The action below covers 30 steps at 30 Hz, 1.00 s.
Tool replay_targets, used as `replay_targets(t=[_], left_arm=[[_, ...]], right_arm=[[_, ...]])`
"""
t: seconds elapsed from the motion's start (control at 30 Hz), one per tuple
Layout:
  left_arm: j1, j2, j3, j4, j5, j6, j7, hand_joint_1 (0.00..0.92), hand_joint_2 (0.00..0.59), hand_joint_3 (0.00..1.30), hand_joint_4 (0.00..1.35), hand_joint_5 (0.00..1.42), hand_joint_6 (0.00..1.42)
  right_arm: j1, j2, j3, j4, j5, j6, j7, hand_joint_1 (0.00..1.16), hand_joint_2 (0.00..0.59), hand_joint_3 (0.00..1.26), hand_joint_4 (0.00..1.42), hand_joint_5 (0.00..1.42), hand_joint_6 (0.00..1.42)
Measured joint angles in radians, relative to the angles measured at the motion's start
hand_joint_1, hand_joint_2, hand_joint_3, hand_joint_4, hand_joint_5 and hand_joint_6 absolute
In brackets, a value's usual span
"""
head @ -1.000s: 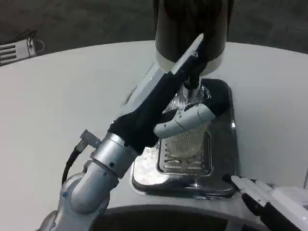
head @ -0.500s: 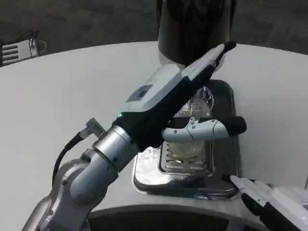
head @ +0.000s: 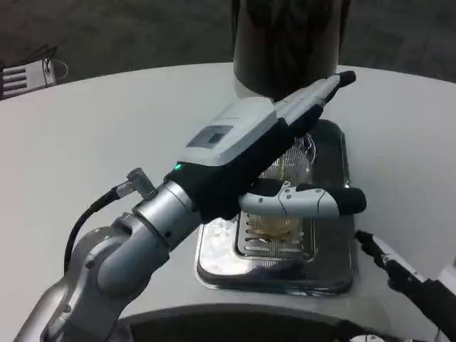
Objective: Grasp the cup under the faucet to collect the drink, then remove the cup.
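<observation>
The collecting step is under way. The left hand (head: 285,153) is reaching across the drip tray (head: 214,260) at the far middle of the bench (head: 107,121), its fingers (head: 313,201) spread open above the clear ribbed cup (head: 285,206), which is standing on the tray's grille beneath the dark dispenser (head: 288,43). The hand is not holding the cup, though its own body is hiding part of it. Amber liquid seems to be gathering low in the cup. The right hand (head: 402,274) is waiting near the bench's near right edge, fingers extended and holding nothing.

Next, the cup needs keeping steady until the drink is in, then drawing out level and clear of the tray.

Compared with a second ago, the left hand is lying flatter and reaching further over the cup, and the right hand has turned.
</observation>
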State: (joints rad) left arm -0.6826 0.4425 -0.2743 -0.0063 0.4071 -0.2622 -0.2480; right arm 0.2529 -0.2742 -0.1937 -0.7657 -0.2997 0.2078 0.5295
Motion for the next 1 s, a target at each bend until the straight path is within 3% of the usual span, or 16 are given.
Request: replay_targets(t=[0.2,0.4,0.57,0.73,1.0], left_arm=[[-0.003,0.015,-0.003,-0.014,0.000,0.010,-0.013,0.000,0.067,0.00,0.00,0.04,0.12],[-0.009,0.024,-0.010,-0.021,0.000,0.019,-0.020,0.000,0.067,0.00,0.00,0.04,0.12],[-0.014,0.029,-0.010,-0.025,0.000,0.025,-0.029,0.000,0.068,0.00,0.00,0.04,0.13],[-0.013,0.034,-0.010,-0.035,0.000,0.032,-0.035,0.000,0.068,0.00,0.00,0.04,0.13],[-0.014,0.052,-0.010,-0.044,-0.001,0.032,-0.044,0.000,0.069,0.00,0.00,0.04,0.13]], right_arm=[[-0.064,0.027,0.038,0.089,0.022,0.006,-0.104,0.67,0.250,0.00,0.00,0.00,0.04],[-0.138,0.050,0.123,0.192,0.011,0.009,-0.207,0.69,0.240,0.00,0.00,0.00,0.02],[-0.190,0.070,0.168,0.264,0.006,-0.009,-0.278,0.70,0.239,0.00,0.00,0.00,0.00],[-0.237,0.078,0.193,0.325,0.001,-0.065,-0.346,0.71,0.223,0.00,0.00,0.00,0.00],[-0.290,0.079,0.215,0.377,-0.008,-0.081,-0.403,0.72,0.222,0.00,0.00,0.00,0.00]])
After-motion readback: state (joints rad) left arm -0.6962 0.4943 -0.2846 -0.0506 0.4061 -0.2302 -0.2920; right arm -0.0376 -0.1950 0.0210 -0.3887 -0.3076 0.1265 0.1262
